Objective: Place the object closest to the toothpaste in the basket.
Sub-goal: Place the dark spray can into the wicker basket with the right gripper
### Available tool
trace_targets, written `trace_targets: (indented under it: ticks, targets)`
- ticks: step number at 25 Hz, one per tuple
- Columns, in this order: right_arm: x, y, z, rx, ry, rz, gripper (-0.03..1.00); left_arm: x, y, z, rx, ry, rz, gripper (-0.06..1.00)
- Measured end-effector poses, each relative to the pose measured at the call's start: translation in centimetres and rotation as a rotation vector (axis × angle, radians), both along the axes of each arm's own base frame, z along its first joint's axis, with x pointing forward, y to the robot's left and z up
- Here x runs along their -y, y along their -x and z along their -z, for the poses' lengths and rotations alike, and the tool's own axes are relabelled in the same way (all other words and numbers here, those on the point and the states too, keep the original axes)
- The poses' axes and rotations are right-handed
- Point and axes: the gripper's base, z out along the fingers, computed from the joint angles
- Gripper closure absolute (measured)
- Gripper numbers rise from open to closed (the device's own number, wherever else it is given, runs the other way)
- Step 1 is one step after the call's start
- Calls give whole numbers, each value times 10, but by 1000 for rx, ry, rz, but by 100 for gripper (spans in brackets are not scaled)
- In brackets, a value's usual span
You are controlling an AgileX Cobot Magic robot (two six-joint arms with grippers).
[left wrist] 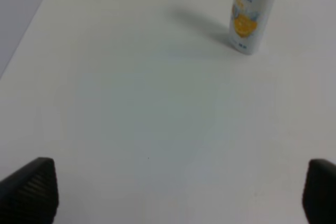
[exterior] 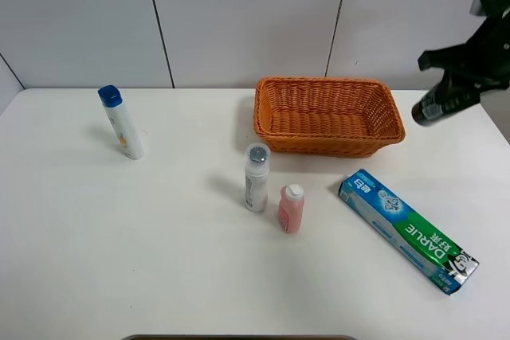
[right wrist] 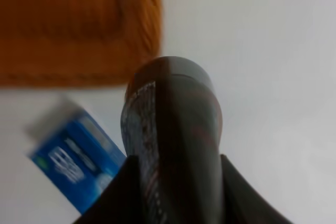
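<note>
The green and blue toothpaste box (exterior: 406, 228) lies flat on the white table at the right, and it also shows in the right wrist view (right wrist: 73, 161). The orange wicker basket (exterior: 319, 145) stands behind it and appears in the right wrist view (right wrist: 79, 24). My right gripper (exterior: 460, 89) is shut on a dark bottle (exterior: 441, 104) and holds it in the air, tilted, just right of the basket. In the right wrist view the dark bottle (right wrist: 173, 140) fills the space between the fingers (right wrist: 118, 195). My left gripper (left wrist: 173, 192) is open and empty over bare table, and out of the exterior view.
A pink bottle (exterior: 291, 209) and a white bottle with a grey cap (exterior: 256, 178) stand in front of the basket. A white bottle with a blue cap (exterior: 121, 123) stands at the far left, also in the left wrist view (left wrist: 252, 9).
</note>
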Motion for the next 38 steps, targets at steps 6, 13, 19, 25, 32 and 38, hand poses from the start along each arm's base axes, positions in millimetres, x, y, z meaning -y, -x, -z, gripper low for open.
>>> trace_targets:
  ticks: [6, 13, 19, 25, 32, 38]
  targets:
    - [-34, -23, -23, 119, -31, -112, 66, 0, 0, 0, 0, 0, 0, 0]
    - [-53, -59, 20, 123, -48, -136, 66, 0, 0, 0, 0, 0, 0, 0]
    - [-55, -83, 71, 68, -44, -125, 66, 0, 0, 0, 0, 0, 0, 0]
    - [-55, -94, 106, 12, -39, -120, 66, 0, 0, 0, 0, 0, 0, 0]
    - [-56, -98, 127, -28, -37, -117, 66, 0, 0, 0, 0, 0, 0, 0]
    - [-56, -99, 127, -18, -37, -116, 66, 0, 0, 0, 0, 0, 0, 0]
